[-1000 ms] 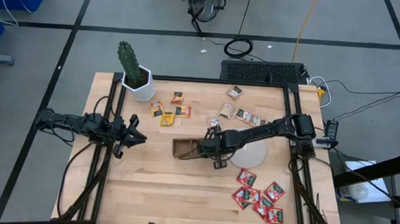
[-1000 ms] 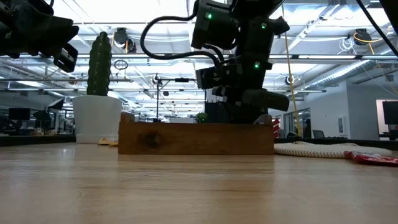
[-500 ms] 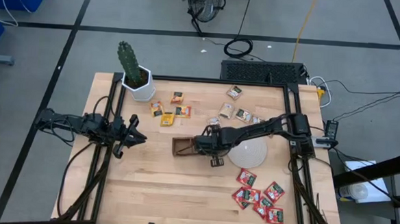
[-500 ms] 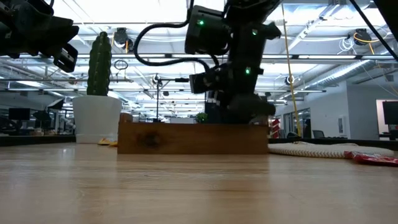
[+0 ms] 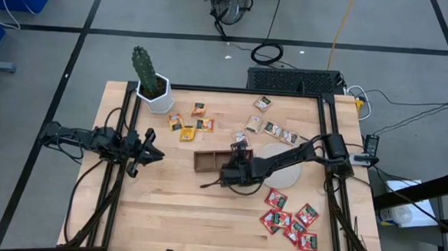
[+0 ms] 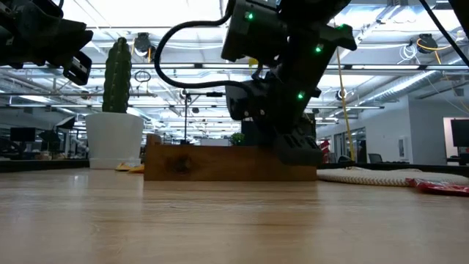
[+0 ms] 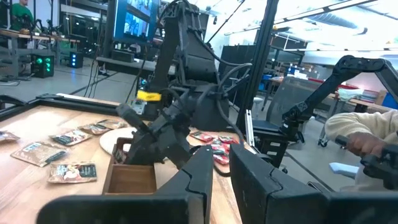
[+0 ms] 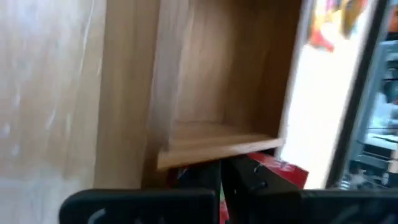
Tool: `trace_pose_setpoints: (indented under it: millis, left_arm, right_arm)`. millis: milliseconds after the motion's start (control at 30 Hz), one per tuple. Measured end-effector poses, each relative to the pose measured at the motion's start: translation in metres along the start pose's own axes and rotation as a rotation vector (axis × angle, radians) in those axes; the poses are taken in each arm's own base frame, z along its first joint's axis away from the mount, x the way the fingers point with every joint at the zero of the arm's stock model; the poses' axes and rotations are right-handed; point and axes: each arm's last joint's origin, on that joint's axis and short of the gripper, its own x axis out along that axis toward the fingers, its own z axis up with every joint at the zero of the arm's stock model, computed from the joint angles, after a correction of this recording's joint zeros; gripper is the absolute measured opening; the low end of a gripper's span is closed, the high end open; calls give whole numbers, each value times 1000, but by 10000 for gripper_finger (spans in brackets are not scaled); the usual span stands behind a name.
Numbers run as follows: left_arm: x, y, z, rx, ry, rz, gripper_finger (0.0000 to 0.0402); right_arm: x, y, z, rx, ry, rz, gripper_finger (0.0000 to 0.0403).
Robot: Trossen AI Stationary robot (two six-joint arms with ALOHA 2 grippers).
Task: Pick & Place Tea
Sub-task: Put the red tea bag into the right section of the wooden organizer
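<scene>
Right gripper (image 5: 227,174) shut on a red tea sachet (image 8: 273,169), low over the tray (image 5: 211,159).
Risk: fingers sit by the tray's divider; a drop here may land the sachet on the divider. Other sachets lie scattered far and near-right. Left gripper (image 5: 148,146) waits at left, nearly closed, empty.

No readable text, labels, brands or numbers anywhere that I can make out. The tan tea sachets (image 7: 71,172) on my worktop (image 7: 43,190) carry dark printed bands, but the lettering is too small to read (same for the red sachets (image 5: 289,223) seen from above). The screens (image 7: 135,22) in the room behind show bright content, nothing legible. The yellow tag (image 7: 147,96) on the other arm has no visible writing.
</scene>
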Motion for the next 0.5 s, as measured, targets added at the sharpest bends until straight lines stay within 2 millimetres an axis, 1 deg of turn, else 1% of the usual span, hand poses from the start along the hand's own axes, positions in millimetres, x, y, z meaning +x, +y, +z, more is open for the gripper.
trace_pose_setpoints:
  millis: [333, 500]
  left_arm:
    - [0, 0, 0, 0, 0, 0, 58]
    - [0, 0, 0, 0, 0, 0, 58]
  right_arm:
    - [-3, -5, 0, -37, 37, -203, 0]
    - [-3, -7, 0, -51, 47, -249, 0]
